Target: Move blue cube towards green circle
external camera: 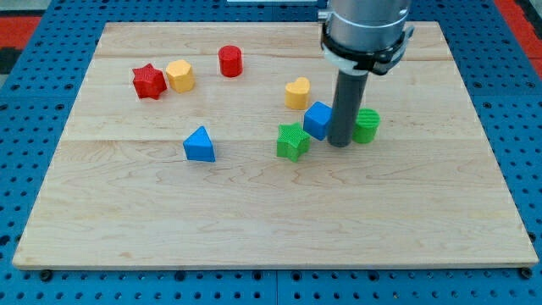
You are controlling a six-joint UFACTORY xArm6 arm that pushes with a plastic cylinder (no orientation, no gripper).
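The blue cube (318, 119) sits right of the board's middle. The green circle (367, 125) stands a short way to its right, partly hidden by my rod. My tip (340, 144) rests on the board between the two, touching or nearly touching the blue cube's right side and just left of the green circle.
A green star (292, 141) lies just lower left of the blue cube and a yellow heart (297, 93) just above it. A blue triangle (200, 145), red star (148, 81), yellow hexagon (179, 75) and red cylinder (230, 61) lie to the left on the wooden board (271, 229).
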